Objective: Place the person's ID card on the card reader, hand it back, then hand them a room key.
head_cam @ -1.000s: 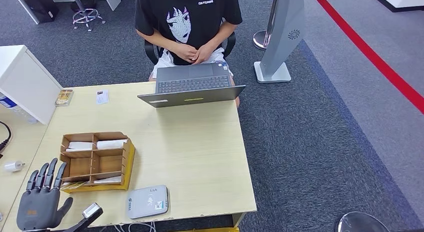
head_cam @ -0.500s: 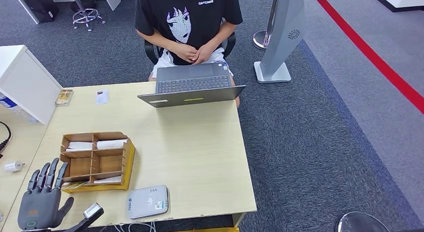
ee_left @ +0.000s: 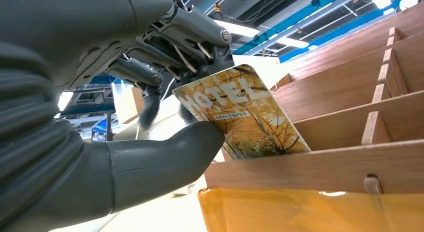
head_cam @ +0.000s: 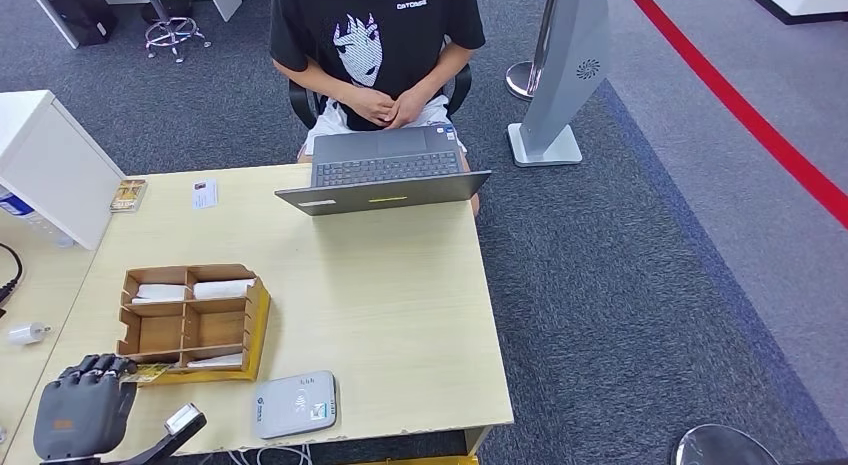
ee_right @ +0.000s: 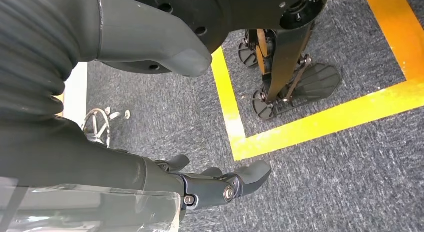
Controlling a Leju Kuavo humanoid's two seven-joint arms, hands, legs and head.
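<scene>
My left hand (head_cam: 85,417) sits at the table's near left corner, against the near left corner of the wooden organizer (head_cam: 186,303). Its fingers are curled in. In the left wrist view the thumb (ee_left: 170,157) and fingers pinch a yellow-orange room key card (ee_left: 240,115) printed HOTEL, whose lower end is still inside an organizer compartment (ee_left: 340,164). A sliver of that card (head_cam: 148,373) shows beside the hand. The white card reader (head_cam: 294,404) lies near the front edge, bare on top. A small white card (head_cam: 204,193) lies at the far left of the table. My right hand (ee_right: 220,184) hangs over the carpet, holding nothing.
A person (head_cam: 380,45) sits across the table with hands folded, behind an open laptop (head_cam: 385,175). White cards lie in the organizer's far compartments (head_cam: 190,289). A yellowish card (head_cam: 128,195) lies by a white box (head_cam: 50,165) at the left. A grey stand (head_cam: 565,75) is on the floor.
My left hand's fingers, stretched out flat before, have curled in and closed on the key card at the organizer's near corner. Nothing else has moved.
</scene>
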